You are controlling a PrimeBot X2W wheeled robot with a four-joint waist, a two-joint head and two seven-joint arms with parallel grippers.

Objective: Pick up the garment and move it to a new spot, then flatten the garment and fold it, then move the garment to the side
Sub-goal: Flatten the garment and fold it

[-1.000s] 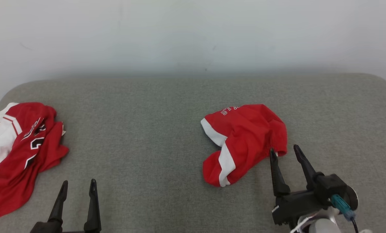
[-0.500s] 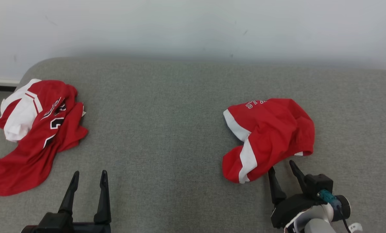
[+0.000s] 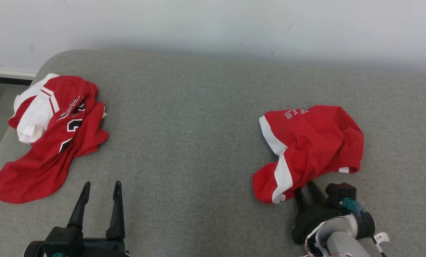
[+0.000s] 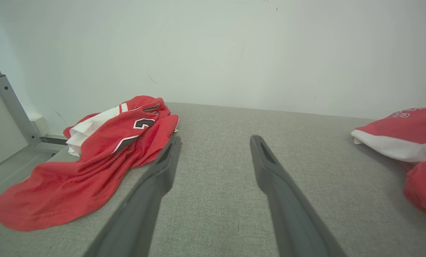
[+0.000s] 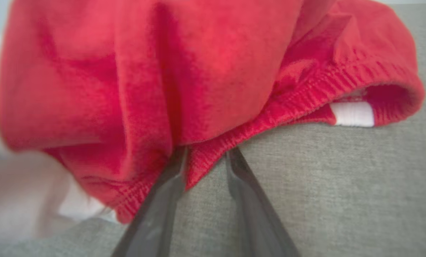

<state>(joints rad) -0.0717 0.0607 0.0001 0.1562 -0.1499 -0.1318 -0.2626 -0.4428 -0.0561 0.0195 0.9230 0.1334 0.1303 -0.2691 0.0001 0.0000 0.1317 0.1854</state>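
Right wrist view shows your right gripper point(image 5: 205, 157) with jaws a bit apart around the garment point(image 5: 198, 71) edge. Left gripper point(image 4: 215, 139) jaws gape wide. Nothing is lifted yet.

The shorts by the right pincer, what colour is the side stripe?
White stripe on red shorts; clearest in the head view.
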